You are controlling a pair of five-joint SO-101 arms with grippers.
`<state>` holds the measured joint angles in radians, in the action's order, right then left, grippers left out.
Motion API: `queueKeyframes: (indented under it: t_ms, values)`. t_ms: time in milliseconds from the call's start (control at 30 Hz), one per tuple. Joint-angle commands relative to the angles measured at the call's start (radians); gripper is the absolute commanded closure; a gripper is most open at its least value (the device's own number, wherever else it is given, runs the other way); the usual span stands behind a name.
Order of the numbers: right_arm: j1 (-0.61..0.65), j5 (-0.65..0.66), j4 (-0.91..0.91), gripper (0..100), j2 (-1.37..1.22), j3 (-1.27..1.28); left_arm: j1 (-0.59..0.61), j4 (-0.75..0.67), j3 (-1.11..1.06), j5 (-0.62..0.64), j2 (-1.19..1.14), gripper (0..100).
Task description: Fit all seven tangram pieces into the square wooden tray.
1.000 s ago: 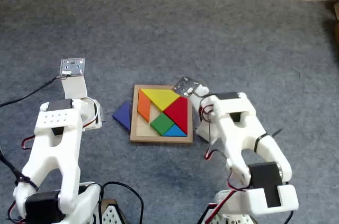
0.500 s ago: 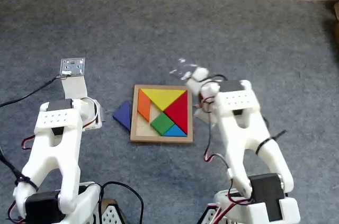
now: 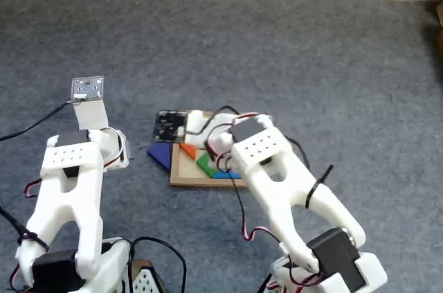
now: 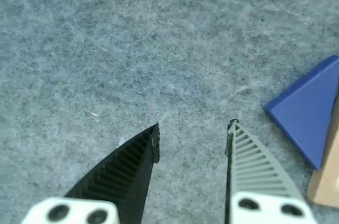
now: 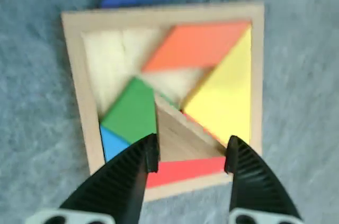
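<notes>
Blue triangle lies flat just beside tray. Looks thin, stiff, light; pinch across its edges. Left gripper jaws apart near it, right gripper holding a wood-coloured triangle over tray.

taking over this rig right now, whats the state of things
Left pincer: open, empty, over the carpet near the dark blue triangle.
Right pincer: holding a wood-coloured triangle, above the tray.
Done: orange piece, yellow piece, green piece, light blue piece and red piece are in the tray.
Left: the dark blue triangle lies on the carpet beside the tray's outer edge. Bare wood shows in one tray corner. The seventh piece is in the right pincer.
</notes>
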<state>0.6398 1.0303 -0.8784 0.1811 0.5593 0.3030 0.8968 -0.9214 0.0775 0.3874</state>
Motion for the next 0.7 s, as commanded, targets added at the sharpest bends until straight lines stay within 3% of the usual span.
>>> queueKeyframes:
  t_ms: [0, 400, 567, 667]
  values:
    - [0.042, 0.015, 0.033, 80.7, 0.004, -0.068, 0.018, -0.012, 0.007, -0.006, 0.025, 79]
    - [0.05, 0.012, 0.027, 80.2, -0.237, -0.242, 0.019, -0.012, 0.008, -0.006, 0.025, 79]
    - [0.048, 0.012, 0.024, 66.3, -0.242, -0.237, 0.019, -0.012, 0.008, -0.006, 0.025, 79]
    - [0.036, 0.012, -0.021, 65.3, -0.24, -0.243, 0.019, -0.012, 0.008, -0.006, 0.025, 79]
